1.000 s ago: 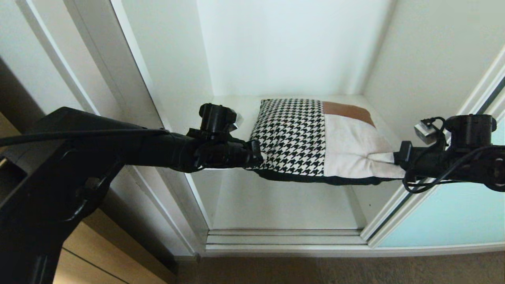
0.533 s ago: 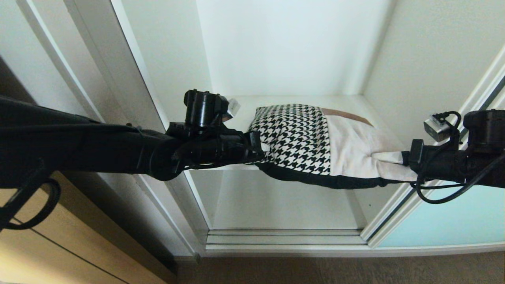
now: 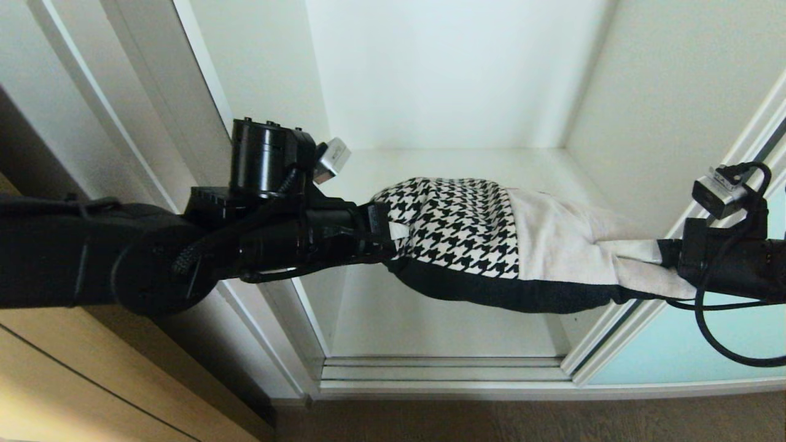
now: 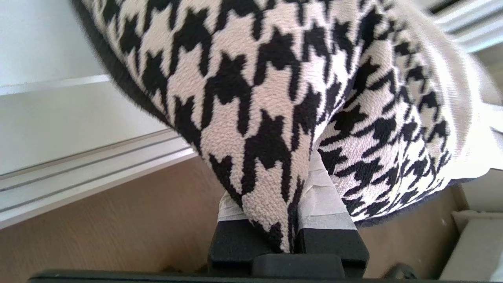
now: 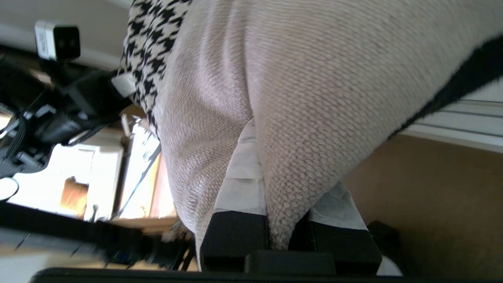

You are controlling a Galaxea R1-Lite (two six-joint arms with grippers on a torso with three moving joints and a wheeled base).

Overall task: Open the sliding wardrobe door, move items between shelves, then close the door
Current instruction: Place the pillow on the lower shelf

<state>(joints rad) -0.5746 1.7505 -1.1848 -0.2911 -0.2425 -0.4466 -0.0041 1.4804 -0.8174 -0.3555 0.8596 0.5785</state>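
The cushion (image 3: 491,245), houndstooth on its left half and cream on its right, hangs sagging between my two grippers above the upper white shelf (image 3: 460,162). My left gripper (image 3: 387,236) is shut on its houndstooth corner, with fabric (image 4: 275,98) pinched between the taped fingers (image 4: 326,196). My right gripper (image 3: 666,261) is shut on the cream corner, where cloth (image 5: 314,78) is squeezed between the fingers (image 5: 241,177). The sliding wardrobe door (image 3: 688,344), frosted blue-green, stands pushed to the right, leaving the compartment open.
The silver door track (image 3: 442,371) runs along the wardrobe's foot, with grey-brown floor (image 3: 522,420) in front. A white frame post (image 3: 184,123) borders the opening on the left, and a wooden panel (image 3: 61,380) lies beyond it.
Both arms have risen with the cushion. It has been lifted off the upper shelf and now hangs free, sagging more, its brown patch no longer showing.
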